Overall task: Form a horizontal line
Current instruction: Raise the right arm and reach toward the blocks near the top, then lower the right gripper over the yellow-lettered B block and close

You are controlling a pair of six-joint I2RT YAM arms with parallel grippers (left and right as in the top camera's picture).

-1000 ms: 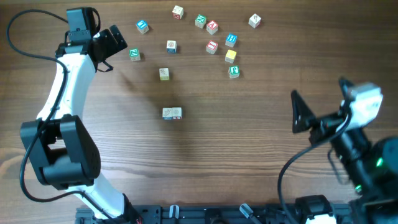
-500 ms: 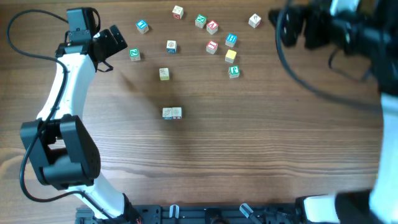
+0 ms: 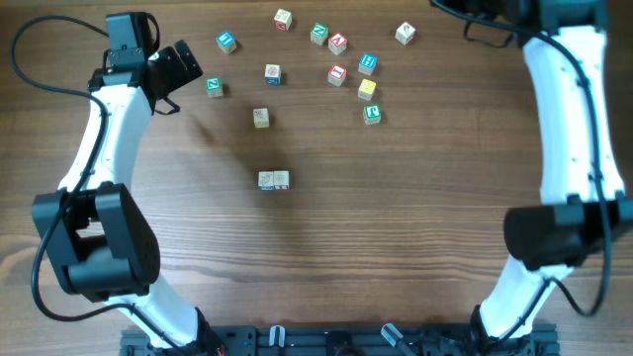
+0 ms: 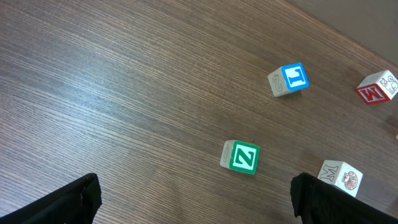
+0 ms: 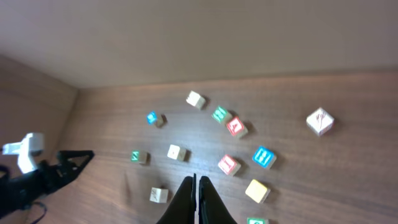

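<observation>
The left arm (image 3: 99,148) is reaching up along the left side of the surface (image 3: 396,237). The left hand (image 4: 194,190) is hanging released, its two fingers (image 4: 68,199) spread wide at the bottom corners of its own wrist view. Just ahead of this hand, between the lines of its fingers, a green Z cube (image 4: 241,157) is lying flat. A blue-faced cube (image 4: 289,79) is sitting farther ahead. A red M cube (image 4: 378,87) is being cut by the frame edge, and a whitish cube (image 4: 341,176) is lying just beside the right-side finger.

The right arm (image 3: 569,119) is stretching to the far edge, and in the overhead view the top border is cutting off most of its hand. In its wrist view the right hand (image 5: 196,199) is clenched on nothing, fingers pressing together. It is looking down from well above the loose cubes (image 5: 228,164) scattered ahead of it.

The row (image 3: 274,179) is showing only two whitish cubes touching side by side. It is lying well apart from both hands, toward the robot's base from the left hand, and is falling outside both wrist views. Its face markings are too small to read.
</observation>
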